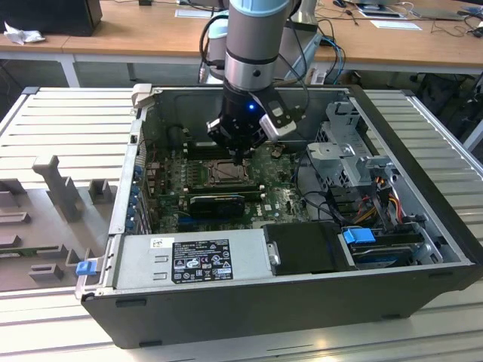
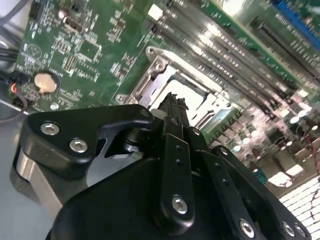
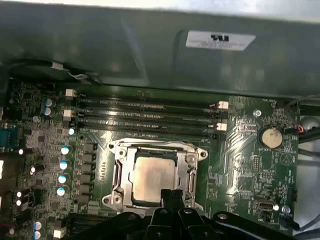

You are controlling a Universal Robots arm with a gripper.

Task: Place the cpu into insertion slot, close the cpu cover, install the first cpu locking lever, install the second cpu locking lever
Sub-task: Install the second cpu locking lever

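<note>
Hovering over the open computer case (image 1: 423,226), my pincer (image 1: 240,154) hangs just above the insertion slot (image 1: 224,173) in the middle of the green motherboard (image 1: 283,197). In both wrist views its two black fingers (image 3: 171,196) look pressed together with nothing between them, so I read it as clenched and empty.

The cpu (image 3: 151,179) already lies flat in the slot, its pale silver-grey top facing up. It is square, so no long axis stands out; its edges run parallel to the slot's metal rim and to the long black memory slots (image 3: 145,112) just beside it. The cpu cover (image 3: 187,159) lies down around the chip, framing it through its window. The fingertips sit at the slot's near edge, close to the chip's rim; I cannot tell whether they touch it.

A round coin battery (image 3: 272,136) sits on the board, well apart from the slot. A white label (image 3: 220,40) is stuck on the case wall beyond the memory slots, and a black-and-white label (image 1: 202,260) covers the grey power supply (image 1: 189,260) in the exterior view. The case rests on a ribbed metal surface (image 1: 68,128).
</note>
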